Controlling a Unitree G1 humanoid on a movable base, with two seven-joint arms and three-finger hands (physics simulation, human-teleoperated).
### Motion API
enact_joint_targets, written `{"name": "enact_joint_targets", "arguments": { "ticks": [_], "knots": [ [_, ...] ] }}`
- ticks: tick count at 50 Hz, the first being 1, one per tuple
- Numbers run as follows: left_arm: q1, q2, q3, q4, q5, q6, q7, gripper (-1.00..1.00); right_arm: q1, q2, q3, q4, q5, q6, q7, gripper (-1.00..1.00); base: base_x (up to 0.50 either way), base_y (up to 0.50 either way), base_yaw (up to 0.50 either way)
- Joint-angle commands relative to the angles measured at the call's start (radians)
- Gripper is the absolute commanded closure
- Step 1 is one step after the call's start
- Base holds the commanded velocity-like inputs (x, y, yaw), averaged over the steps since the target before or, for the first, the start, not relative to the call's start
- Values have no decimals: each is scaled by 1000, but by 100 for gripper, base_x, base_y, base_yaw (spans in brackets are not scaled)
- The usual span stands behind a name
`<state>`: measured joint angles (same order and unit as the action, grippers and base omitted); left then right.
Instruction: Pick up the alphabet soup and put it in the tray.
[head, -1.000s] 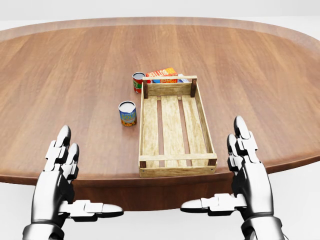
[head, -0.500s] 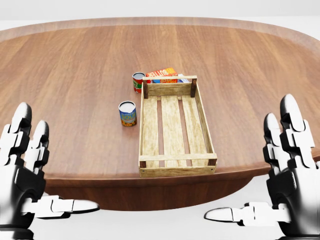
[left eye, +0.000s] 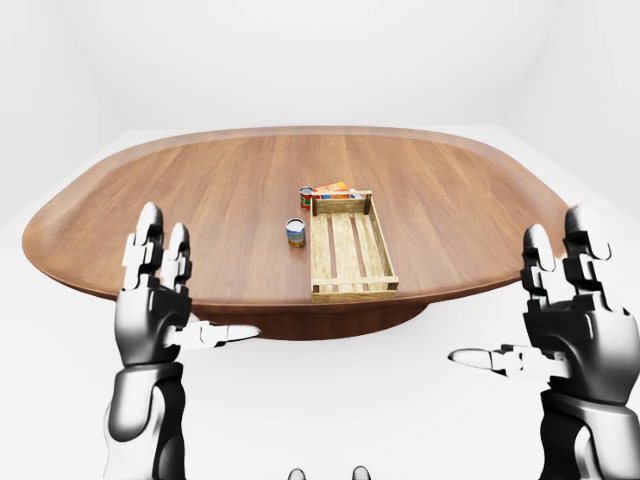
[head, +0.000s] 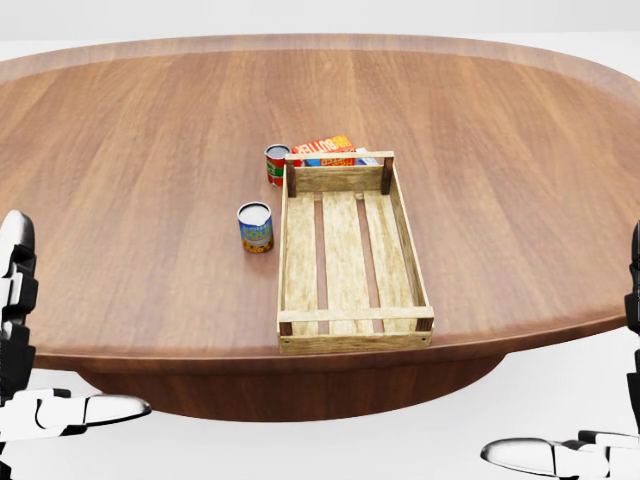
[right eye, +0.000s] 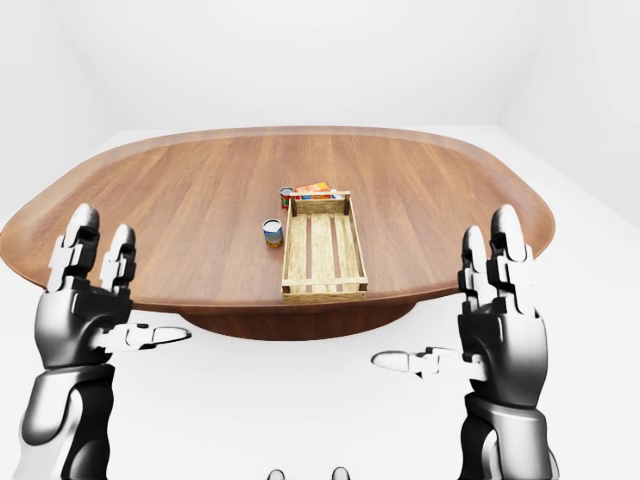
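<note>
Wooden and oval, the worktop (head: 150, 150) carries the slatted tray (head: 352, 245) near its lower edge in the head view. The alphabet soup (head: 255, 227) stands upright just beside the tray's left wall, apart from it. A second can (head: 276, 164) and a lying box (head: 325, 147) sit at the tray's top end. My left hand (left eye: 153, 300) and right hand (left eye: 572, 315) are raised off the worktop's lower edge, well apart, fingers (left eye: 150, 235) spread wide and holding nothing.
</note>
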<state>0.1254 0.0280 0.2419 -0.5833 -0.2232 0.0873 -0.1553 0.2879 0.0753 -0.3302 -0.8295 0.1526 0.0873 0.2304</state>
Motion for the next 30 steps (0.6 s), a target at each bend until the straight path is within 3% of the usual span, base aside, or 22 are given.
{"name": "enact_joint_targets", "arguments": {
  "ticks": [1,7,21,30],
  "knots": [
    [-4,3,33,-23,-28,0,-9,-100,8,16,-24,-28,19,0,22,-100,0,0,0],
    [2,-1,25,-26,-21,0,-10,-100,10,17,-31,-32,28,0,26,-100,0,-46,0],
    [0,2,40,-38,-38,0,-14,-100,20,10,8,-35,-9,0,28,-100,0,0,0],
    [0,1,34,-38,-35,0,-15,-100,33,17,20,-55,-12,0,57,-100,43,0,0]
  ]
}}
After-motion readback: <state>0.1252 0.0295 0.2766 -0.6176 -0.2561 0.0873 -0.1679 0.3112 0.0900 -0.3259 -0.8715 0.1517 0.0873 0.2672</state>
